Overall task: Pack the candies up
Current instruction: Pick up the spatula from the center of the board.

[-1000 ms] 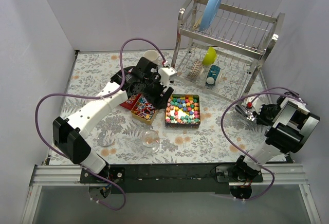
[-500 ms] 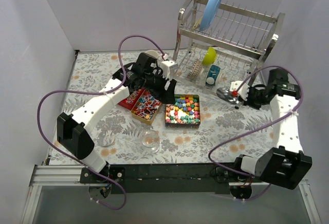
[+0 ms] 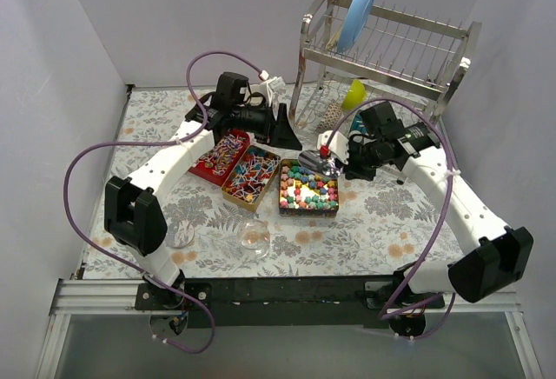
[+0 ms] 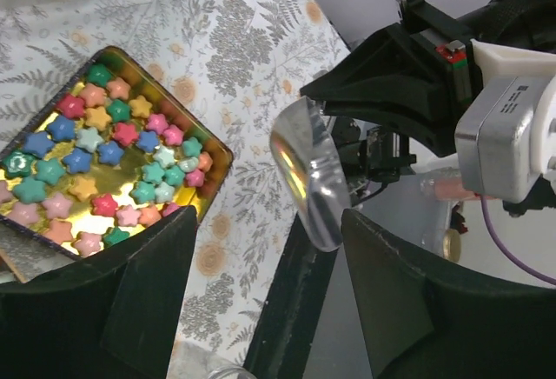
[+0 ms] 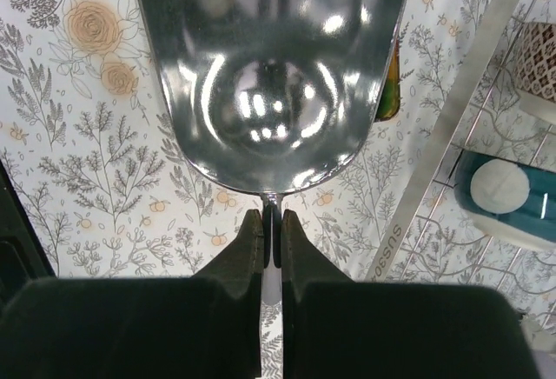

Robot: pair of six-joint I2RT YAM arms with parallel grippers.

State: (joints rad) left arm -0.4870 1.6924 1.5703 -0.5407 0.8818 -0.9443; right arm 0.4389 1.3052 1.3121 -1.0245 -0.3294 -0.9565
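Note:
Pastel star candies (image 3: 308, 189) (image 4: 100, 149) fill a gold tray (image 3: 282, 208) at the table's middle. Striped wrapped candies (image 3: 252, 175) lie in a second gold tray, and more wrapped candies (image 3: 219, 153) in a red tray to its left. My right gripper (image 3: 331, 156) (image 5: 271, 227) is shut on the handle of a shiny metal scoop (image 3: 314, 163) (image 5: 269, 66) (image 4: 308, 175), which hangs over the star tray's far right corner. Its bowl looks empty. My left gripper (image 3: 282, 133) (image 4: 269, 301) stands open behind the trays, holding nothing.
A steel dish rack (image 3: 387, 66) stands at the back right with a blue plate (image 3: 358, 9), a yellow-green bowl (image 3: 354, 94) and a teal item (image 5: 508, 196). Two small glass bowls (image 3: 180, 236) (image 3: 254, 238) sit near the front edge.
My right arm has swung left from the table's right side, carrying the scoop to the star tray, and its jaws have closed tight. My left gripper has drawn back from over the trays.

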